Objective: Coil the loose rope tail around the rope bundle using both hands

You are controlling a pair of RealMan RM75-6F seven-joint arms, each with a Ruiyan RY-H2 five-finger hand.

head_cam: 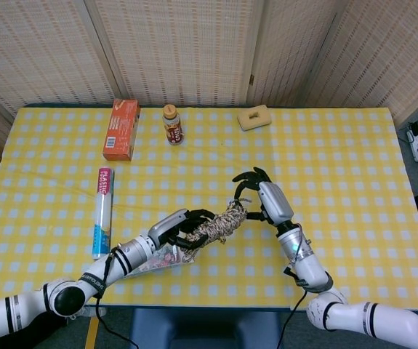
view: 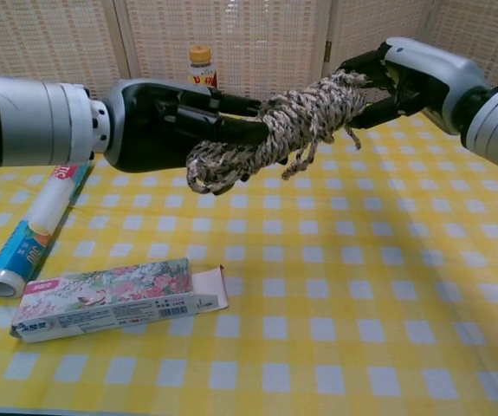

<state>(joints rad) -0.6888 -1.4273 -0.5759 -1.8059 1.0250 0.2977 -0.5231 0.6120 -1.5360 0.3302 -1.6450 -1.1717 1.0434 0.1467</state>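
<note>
Left hand (view: 175,121) is gripping the rope bundle (view: 274,139) above the table (view: 387,286), holding it nearly level. Right hand (view: 404,78) is touching the bundle's right end, fingers curling around it. A loose tail (view: 305,160) is dangling under the bundle. Flowered box (view: 114,299) is lying near left, plastic roll (view: 45,217) beside it.

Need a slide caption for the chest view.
Left robot hand holds the rope bundle above the table while right robot hand meets its far end.

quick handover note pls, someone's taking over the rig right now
Left robot hand: holds the rope bundle in the air above the table.
Right robot hand: at the bundle's far end, fingers on the rope there.
Done: most of the rope looks coiled onto the bundle.
Left: a short rope tail hangs loose under it; wrap or tuck that.
</note>
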